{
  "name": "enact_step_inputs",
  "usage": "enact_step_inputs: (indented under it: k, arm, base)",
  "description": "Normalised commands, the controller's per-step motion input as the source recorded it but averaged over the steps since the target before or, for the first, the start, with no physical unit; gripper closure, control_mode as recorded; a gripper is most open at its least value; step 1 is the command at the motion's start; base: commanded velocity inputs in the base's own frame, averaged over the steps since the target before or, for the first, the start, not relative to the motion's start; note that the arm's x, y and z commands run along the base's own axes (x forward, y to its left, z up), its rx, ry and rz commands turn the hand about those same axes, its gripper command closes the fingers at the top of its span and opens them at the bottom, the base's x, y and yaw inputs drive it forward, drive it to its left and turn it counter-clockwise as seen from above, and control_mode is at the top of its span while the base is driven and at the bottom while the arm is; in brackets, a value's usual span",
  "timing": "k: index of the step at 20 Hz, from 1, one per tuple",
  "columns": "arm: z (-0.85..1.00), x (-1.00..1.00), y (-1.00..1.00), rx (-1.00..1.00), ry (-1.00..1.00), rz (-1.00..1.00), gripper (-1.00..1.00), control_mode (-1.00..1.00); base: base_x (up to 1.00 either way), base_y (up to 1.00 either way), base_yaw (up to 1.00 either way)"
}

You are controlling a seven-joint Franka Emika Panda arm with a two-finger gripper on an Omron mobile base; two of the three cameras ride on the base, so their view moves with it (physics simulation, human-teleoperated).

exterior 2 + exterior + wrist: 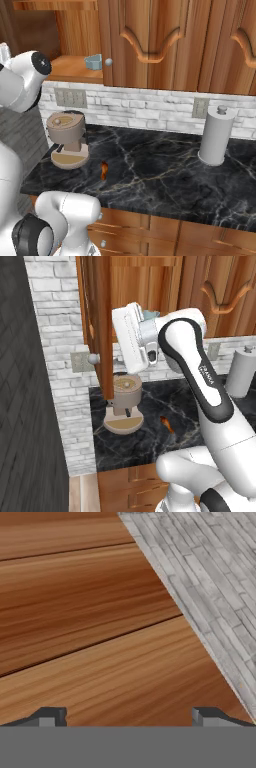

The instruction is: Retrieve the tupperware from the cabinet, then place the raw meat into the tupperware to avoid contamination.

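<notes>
Even bright render, soft shadows, slightly pixelated pics

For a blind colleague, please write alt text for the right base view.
A pale blue tupperware sits on the shelf of the open wooden cabinet. Below, on the black marble counter, lie the raw meat, a coffee machine and a paper towel roll.

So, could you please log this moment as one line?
phase: pushing cabinet door open | gripper: open, empty | tupperware: on shelf | raw meat: on counter

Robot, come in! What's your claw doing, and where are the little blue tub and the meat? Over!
Gripper open, empty, facing wood planks. Tupperware on cabinet shelf, door open. Raw meat on counter by coffee machine.
</notes>
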Motion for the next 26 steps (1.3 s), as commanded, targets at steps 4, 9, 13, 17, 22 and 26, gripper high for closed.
enact_step_inputs:
  k: [4, 9, 13, 17, 22, 26]
  arm:
    - [-0.09, 0.13, 0.16, 0.0, 0.0, -0.08, -1.0, -1.0]
    - [0.0, 0.02, -0.55, 0.0, 0.0, 0.02, -1.0, -1.0]
    - [0.02, 0.0, -0.96, -0.01, 0.0, 0.0, -1.0, -1.0]
    - [0.0, 0.0, -1.0, -0.18, -0.1, 0.07, -1.0, -1.0]
    - [-0.04, -0.14, -0.61, -0.56, -0.07, 0.24, -1.0, -1.0]
    - [-0.01, -0.29, -0.43, -0.77, 0.0, 0.36, -1.0, -1.0]
  base:
    - [0.0, 0.0, 0.0]
    - [0.0, 0.0, 0.0]
    - [0.0, 0.0, 0.0]
    - [0.0, 0.0, 0.0]
    - [0.0, 0.0, 0.0]
    - [0.0, 0.0, 0.0]
